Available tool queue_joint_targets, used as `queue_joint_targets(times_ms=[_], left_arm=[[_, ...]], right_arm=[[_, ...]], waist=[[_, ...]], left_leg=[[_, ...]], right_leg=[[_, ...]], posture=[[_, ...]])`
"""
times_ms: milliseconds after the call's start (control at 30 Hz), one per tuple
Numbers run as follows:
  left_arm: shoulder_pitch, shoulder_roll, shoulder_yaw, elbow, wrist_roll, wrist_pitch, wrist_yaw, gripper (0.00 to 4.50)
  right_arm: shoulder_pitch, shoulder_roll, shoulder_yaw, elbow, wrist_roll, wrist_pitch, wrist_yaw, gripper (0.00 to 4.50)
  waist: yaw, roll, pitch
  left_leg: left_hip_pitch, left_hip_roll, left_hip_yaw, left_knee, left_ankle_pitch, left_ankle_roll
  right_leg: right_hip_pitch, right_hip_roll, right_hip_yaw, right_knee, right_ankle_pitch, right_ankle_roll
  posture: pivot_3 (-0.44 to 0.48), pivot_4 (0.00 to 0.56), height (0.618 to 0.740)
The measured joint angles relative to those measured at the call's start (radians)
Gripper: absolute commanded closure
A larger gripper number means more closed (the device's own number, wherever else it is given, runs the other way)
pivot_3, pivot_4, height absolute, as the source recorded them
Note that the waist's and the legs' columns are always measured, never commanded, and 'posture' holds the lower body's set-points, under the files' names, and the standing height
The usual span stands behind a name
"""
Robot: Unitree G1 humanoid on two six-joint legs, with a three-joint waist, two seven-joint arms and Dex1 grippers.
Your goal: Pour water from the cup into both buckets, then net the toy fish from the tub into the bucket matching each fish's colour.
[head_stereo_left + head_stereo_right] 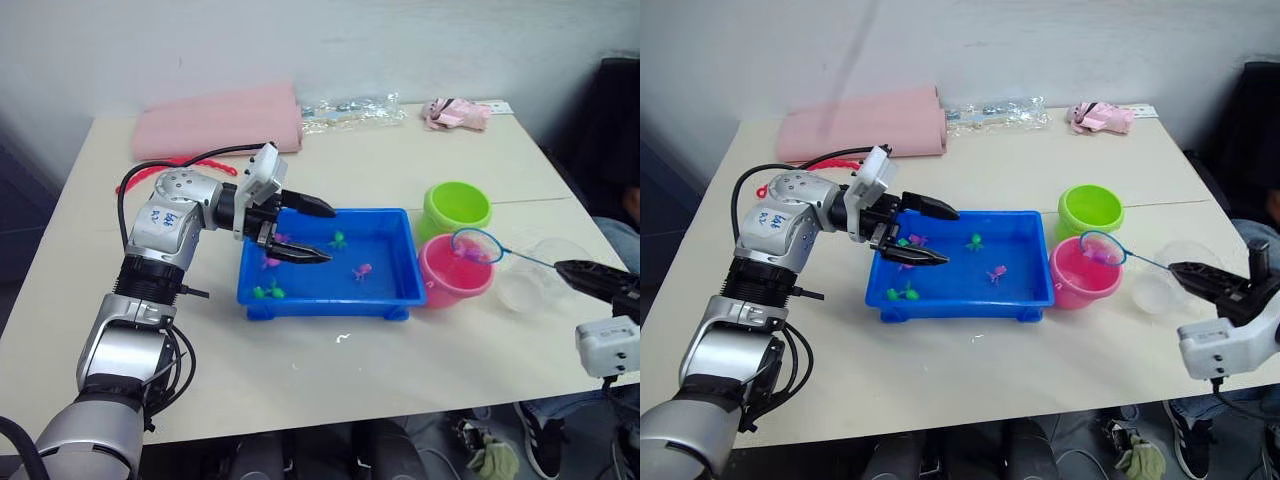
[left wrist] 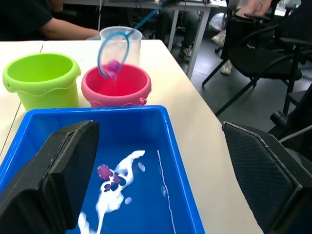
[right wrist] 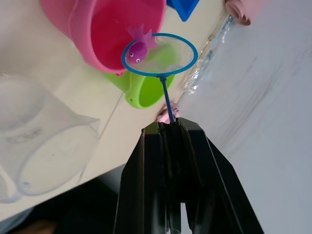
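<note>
The blue tub (image 1: 330, 300) lies mid-table with water and several tiny toy fish in it, among them a pink one (image 1: 362, 271) and a green one (image 1: 338, 239). My left gripper (image 1: 330, 235) hangs open over the tub's left part, holding nothing. To the tub's right stand the lime green bucket (image 1: 456, 207) and, nearer me, the pink bucket (image 1: 452, 272). My right gripper (image 1: 575, 272) is shut on the net's thin handle. The net's blue ring (image 3: 159, 54) hovers over the pink bucket with a pink fish (image 3: 137, 48) in its mesh. The clear cup (image 1: 535, 275) stands right of the pink bucket.
A folded pink cloth (image 1: 220, 120), a clear plastic bag (image 1: 350, 108) and a small pink item (image 1: 455, 112) lie along the table's far edge. A red beaded chain (image 1: 190, 162) lies behind my left arm. A person's legs (image 1: 615, 235) show at the right table edge.
</note>
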Motion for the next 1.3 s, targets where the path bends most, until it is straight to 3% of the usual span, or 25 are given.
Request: queue_joint_targets(times_ms=[267,467,667,900,1033,1200,1300], left_arm=[[0.023,0.018,0.001,-0.044,0.0,0.018,0.001,0.1],[0.026,0.044,0.004,-0.055,0.0,0.029,0.009,0.1],[0.035,0.048,0.004,-0.06,0.0,0.032,0.014,0.1],[0.031,0.037,0.004,-0.048,0.001,0.021,0.017,0.1],[0.031,0.034,0.004,-0.041,0.004,0.008,0.017,0.1],[0.031,0.032,0.004,-0.04,0.01,0.003,0.013,0.1],[0.03,0.032,0.003,-0.04,0.014,0.002,0.007,0.1]], right_arm=[[0.005,0.002,0.044,0.035,-0.024,-0.113,-0.003,4.5],[-0.148,-0.034,0.096,0.106,-0.033,-0.095,-0.053,4.5],[-0.024,-0.023,0.136,0.065,-0.036,-0.15,0.0,4.5],[-0.178,-0.064,0.132,0.117,-0.07,-0.095,-0.038,4.5],[-0.173,-0.063,0.143,0.106,-0.046,-0.082,-0.033,4.5],[-0.065,-0.018,0.14,0.047,-0.034,-0.143,-0.005,4.5],[-0.106,-0.01,0.14,0.07,0.007,-0.053,-0.003,4.5]], waist=[[-0.007,0.0,0.0],[-0.01,0.002,0.001],[0.0,0.001,0.001],[-0.011,0.001,0.001],[-0.006,0.001,0.001],[-0.005,0.001,0.001],[-0.009,0.001,0.001]], left_leg=[[0.008,0.0,-0.002,-0.003,-0.001,0.0],[0.01,0.002,-0.002,-0.003,-0.001,0.0],[0.008,0.0,-0.003,-0.004,-0.001,0.0],[0.011,0.002,-0.002,-0.002,-0.001,-0.001],[0.011,0.002,-0.002,-0.004,-0.001,-0.001],[0.01,0.001,-0.003,-0.003,-0.001,-0.001],[0.01,0.001,-0.003,-0.001,-0.001,-0.001]], right_leg=[[0.009,0.0,0.0,-0.004,0.0,0.0],[0.009,0.0,0.001,-0.003,0.0,0.0],[0.011,0.0,-0.001,-0.003,0.0,0.001],[0.011,0.001,0.0,-0.003,-0.001,-0.001],[0.01,0.001,0.0,-0.003,-0.002,-0.001],[0.011,0.001,-0.001,-0.003,-0.001,-0.001],[0.011,0.0,0.0,-0.003,-0.001,0.0]], posture=[[0.0,0.15,0.738],[0.0,0.15,0.738],[0.0,0.15,0.738],[0.0,0.15,0.738],[0.0,0.15,0.738],[0.0,0.15,0.738],[0.0,0.15,0.738]])
